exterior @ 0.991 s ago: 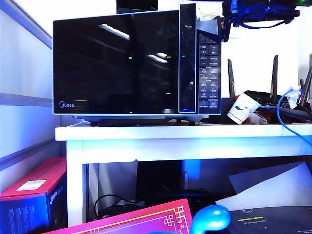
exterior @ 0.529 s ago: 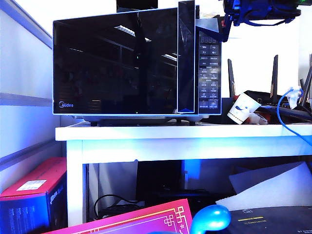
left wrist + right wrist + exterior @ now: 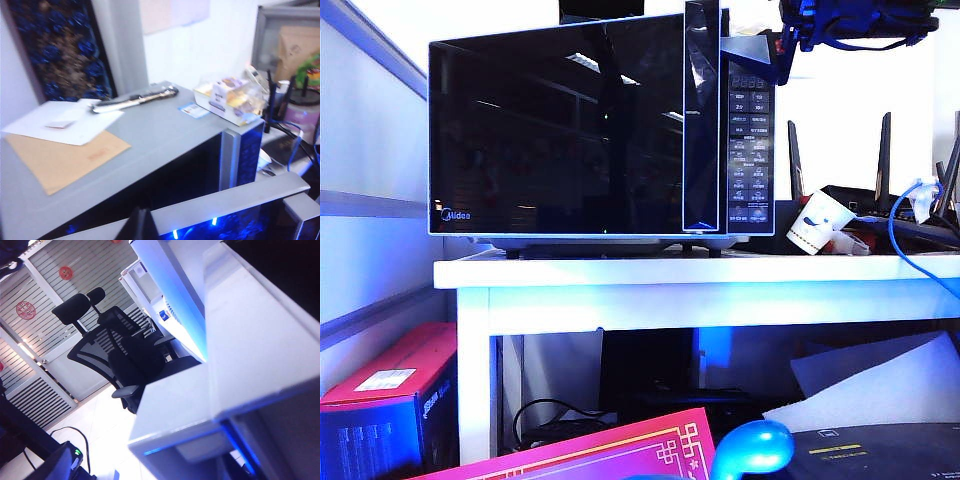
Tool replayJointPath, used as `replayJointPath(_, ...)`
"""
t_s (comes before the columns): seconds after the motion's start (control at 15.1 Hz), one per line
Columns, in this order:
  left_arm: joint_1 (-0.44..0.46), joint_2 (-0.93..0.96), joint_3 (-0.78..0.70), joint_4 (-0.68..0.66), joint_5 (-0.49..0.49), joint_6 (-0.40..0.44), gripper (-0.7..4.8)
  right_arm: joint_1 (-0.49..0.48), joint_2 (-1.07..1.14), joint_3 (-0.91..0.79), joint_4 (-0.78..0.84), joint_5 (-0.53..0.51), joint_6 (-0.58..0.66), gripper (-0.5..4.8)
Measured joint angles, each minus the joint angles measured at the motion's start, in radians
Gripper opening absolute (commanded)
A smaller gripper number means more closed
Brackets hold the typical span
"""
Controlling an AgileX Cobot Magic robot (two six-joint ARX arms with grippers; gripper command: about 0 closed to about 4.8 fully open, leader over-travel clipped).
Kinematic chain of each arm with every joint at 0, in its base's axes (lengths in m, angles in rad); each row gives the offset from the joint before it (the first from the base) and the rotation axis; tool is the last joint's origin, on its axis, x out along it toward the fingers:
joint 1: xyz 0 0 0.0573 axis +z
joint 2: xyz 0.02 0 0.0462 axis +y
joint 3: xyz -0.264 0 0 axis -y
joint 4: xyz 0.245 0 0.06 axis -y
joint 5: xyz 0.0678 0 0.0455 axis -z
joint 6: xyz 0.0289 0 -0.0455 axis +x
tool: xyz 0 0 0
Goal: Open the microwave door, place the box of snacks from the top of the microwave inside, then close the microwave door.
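step: swinging microwave door (image 3: 560, 125) ajar | box of snacks (image 3: 227, 100) upper right, atop microwave (image 3: 150, 135) | right gripper (image 3: 790, 45) jaws apart, near handle edge | left gripper closed | risk: fingers slipping off handle

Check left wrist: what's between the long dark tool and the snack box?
A small blue-and-white card, flat on the microwave, seen in left wrist view.

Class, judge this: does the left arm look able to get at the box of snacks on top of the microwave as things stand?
Probably yes: the box of snacks sits uncovered at the microwave's top edge, nothing standing in front of it in the left wrist view.
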Motion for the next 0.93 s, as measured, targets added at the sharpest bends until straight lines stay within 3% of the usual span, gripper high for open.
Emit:
replayJointPath(0.13,0.0,0.031,0.0,0.058,0.009,-0.001,-0.05,-0.002,-0.01,-0.001,-0.01,-0.027,0.021,3.67)
replayJointPath(0.33,0.0,0.084,0.0,0.115,0.011,-0.002,-0.05,0.008,-0.037,0.0,-0.006,-0.157,0.05,3.67)
replayJointPath(0.73,0.0,0.104,0.0,0.129,0.012,-0.002,-0.05,-0.022,-0.034,0.001,-0.004,-0.136,0.052,3.65)
replayJointPath(0.93,0.0,0.104,0.0,0.133,0.012,-0.002,-0.05,-0.086,-0.058,0.001,-0.004,-0.135,0.052,3.64)
